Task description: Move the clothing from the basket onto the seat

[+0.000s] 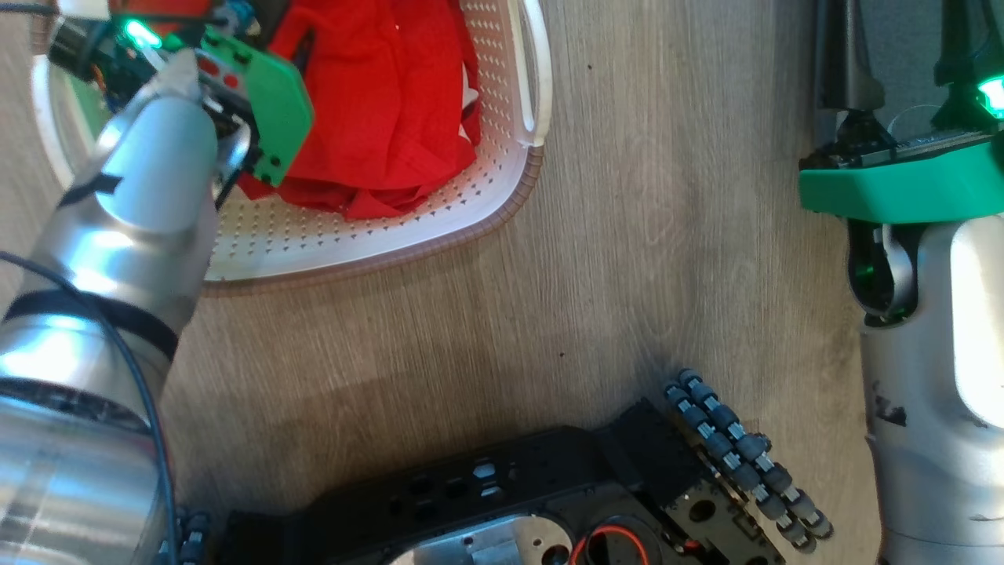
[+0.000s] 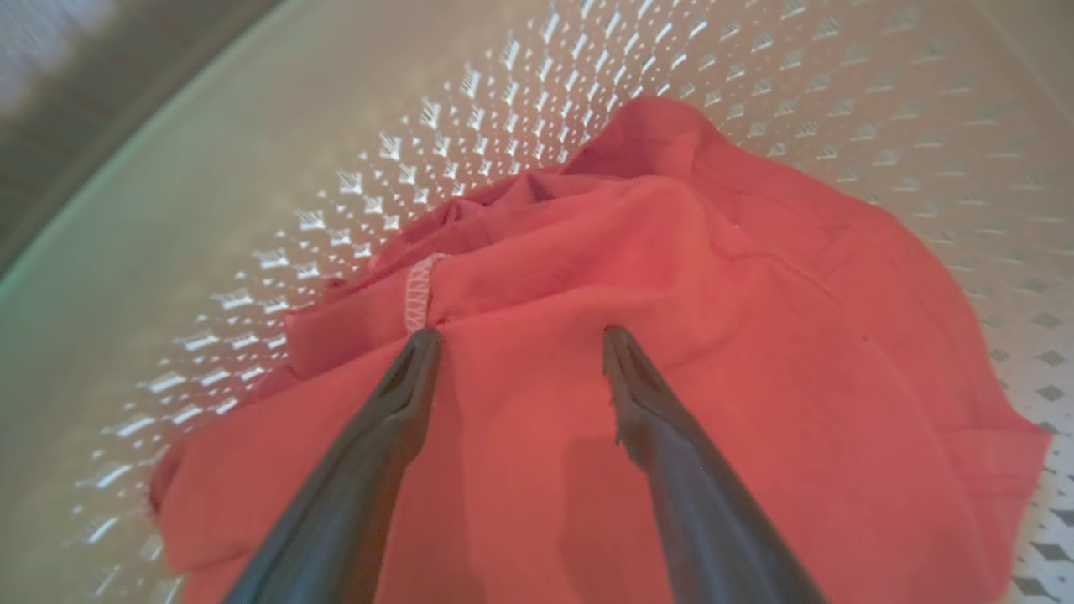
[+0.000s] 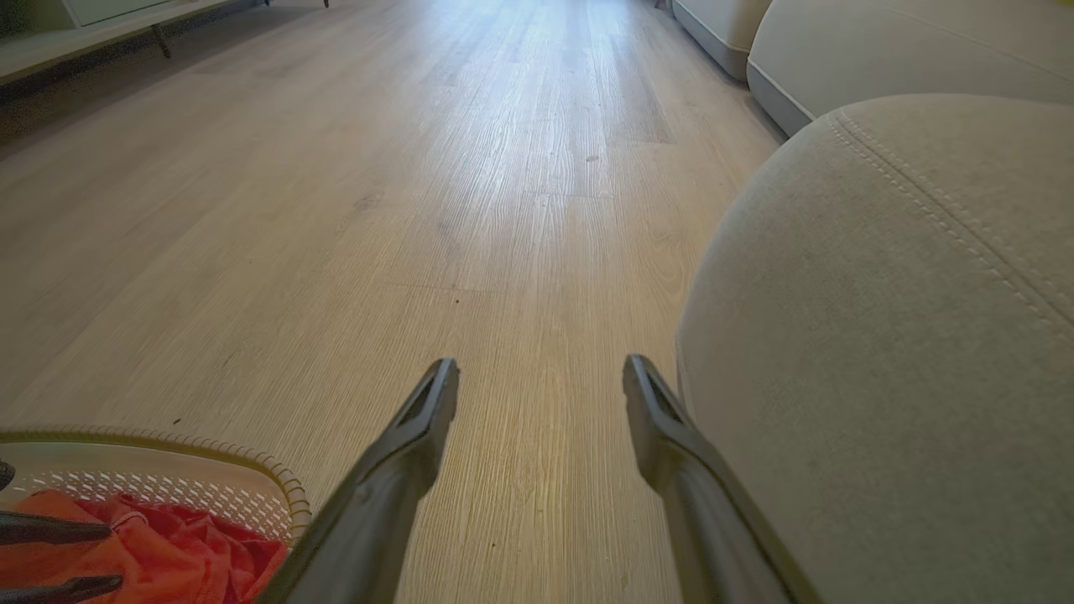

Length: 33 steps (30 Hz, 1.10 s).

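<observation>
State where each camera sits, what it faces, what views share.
Head view: on the head, facing down at wooden floor, basket and red clothing; both forearms and black base show.
Left wrist view: along the open left hand into the basket, onto the clothing.
Right wrist view: along the open right hand over the floor, beside the grey seat.
Shared: basket and clothing, in all three.

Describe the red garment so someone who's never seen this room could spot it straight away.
On the pale wood floor stands a cream perforated basket with a brown woven-look rim. Heaped inside lies the clothing, soft and crumpled; its bright red against the cream plastic sets it apart.
</observation>
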### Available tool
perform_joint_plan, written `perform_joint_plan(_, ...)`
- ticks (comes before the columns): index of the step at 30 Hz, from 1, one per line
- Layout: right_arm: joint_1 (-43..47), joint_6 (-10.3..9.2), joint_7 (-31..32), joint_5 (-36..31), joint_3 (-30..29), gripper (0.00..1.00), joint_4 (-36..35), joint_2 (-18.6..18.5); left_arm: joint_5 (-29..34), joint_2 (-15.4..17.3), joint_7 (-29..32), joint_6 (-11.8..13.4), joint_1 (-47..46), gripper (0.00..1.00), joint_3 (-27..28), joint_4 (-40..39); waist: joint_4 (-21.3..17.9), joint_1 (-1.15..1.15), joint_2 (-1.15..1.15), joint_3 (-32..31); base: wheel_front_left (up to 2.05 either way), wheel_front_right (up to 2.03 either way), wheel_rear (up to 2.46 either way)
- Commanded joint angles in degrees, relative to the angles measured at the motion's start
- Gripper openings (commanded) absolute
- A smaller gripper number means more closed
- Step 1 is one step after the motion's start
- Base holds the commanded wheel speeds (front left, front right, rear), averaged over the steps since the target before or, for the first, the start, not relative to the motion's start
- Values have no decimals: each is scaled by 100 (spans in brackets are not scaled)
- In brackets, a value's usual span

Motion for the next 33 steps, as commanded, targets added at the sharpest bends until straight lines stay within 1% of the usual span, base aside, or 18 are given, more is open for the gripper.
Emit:
perform_joint_plan(1, 199, -1, -36, 56, 77, 100, -191, 55, -43, 187, -64, -5, -69, 100, 32, -27, -33, 0, 0, 53, 0, 0, 0)
perform_joint_plan(9, 255, -1, -36, 224, 80, 100, -235, 55, -45, 278, 145, 1, -352, 100, -83, 334, -138, 0, 0, 322, 0, 0, 0)
perform_joint_plan(17, 231, -1, -36, 369, 102, 100, -204, 55, -14, 255, 337, 4, -356, 100, -271, 484, -214, 0, 0, 413, 0, 0, 0)
perform_joint_plan(18, 229, -1, -36, 387, 100, 100, -199, 55, -30, 252, 336, 3, -343, 91, -284, 493, -225, 0, 0, 412, 0, 0, 0)
perform_joint_plan(19, 227, -1, -36, 409, 83, 100, -197, 55, -42, 246, 337, 1, -323, 48, -308, 502, -233, 0, 0, 405, 0, 0, 0)
perform_joint_plan(20, 230, -1, -36, 435, 55, 100, -193, 55, -60, 232, 330, 0, -297, 20, -329, 509, -229, 0, 0, 385, 0, 0, 0)
perform_joint_plan(21, 239, -1, -36, 439, 24, 100, -182, 55, -108, 197, 312, -2, -262, 0, -333, 514, -212, 0, 0, 352, 0, 0, 0)
perform_joint_plan(26, 368, -1, -36, 325, -149, 100, -66, 55, -511, -65, -45, -4, -72, 0, -259, 436, 27, 0, 0, -26, 0, 0, 0)
perform_joint_plan(33, 702, -1, -36, 95, -270, 100, 116, 55, -1188, -275, -666, -5, 589, 0, -158, 44, 473, 0, 0, -1047, 0, 0, 0)
